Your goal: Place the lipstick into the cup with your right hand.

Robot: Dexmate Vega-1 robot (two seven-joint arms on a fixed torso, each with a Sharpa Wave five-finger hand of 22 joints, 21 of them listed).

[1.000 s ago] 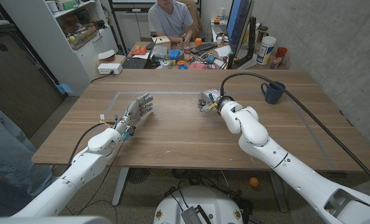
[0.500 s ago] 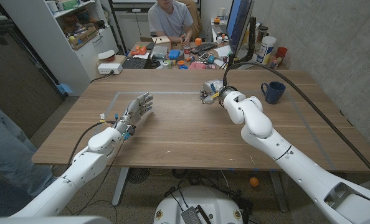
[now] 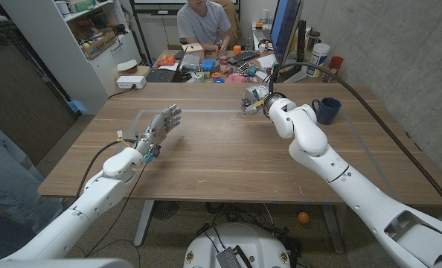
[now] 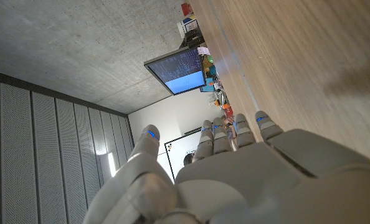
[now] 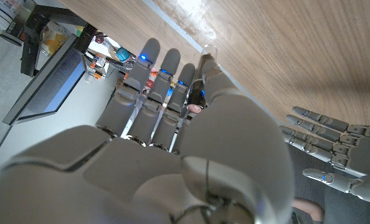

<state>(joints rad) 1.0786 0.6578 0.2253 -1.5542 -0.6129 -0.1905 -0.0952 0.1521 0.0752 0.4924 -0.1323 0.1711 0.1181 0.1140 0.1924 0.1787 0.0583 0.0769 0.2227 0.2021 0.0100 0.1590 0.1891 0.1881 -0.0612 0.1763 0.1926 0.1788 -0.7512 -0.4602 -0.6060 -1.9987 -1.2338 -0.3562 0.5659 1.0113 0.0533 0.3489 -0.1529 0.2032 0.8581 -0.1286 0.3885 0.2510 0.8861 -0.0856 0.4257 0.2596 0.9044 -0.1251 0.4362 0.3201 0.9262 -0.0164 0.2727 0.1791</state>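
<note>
the lipstick (image 5: 194,107) sits pinched in the right hand (image 3: 254,100), above the far middle of the table (image 3: 228,160), left of the blue cup (image 3: 327,110). left hand (image 3: 160,126) holds nothing, fingers apart.

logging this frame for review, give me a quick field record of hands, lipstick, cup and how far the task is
right hand: raised, fingers closed on the lipstick
lipstick: small pink tip between the fingers
cup: dark blue mug, upright on the table, to the right of the right hand
left hand: open, fingers apart, holding nothing
table: wooden
task state: lipstick not yet in the cup
</note>
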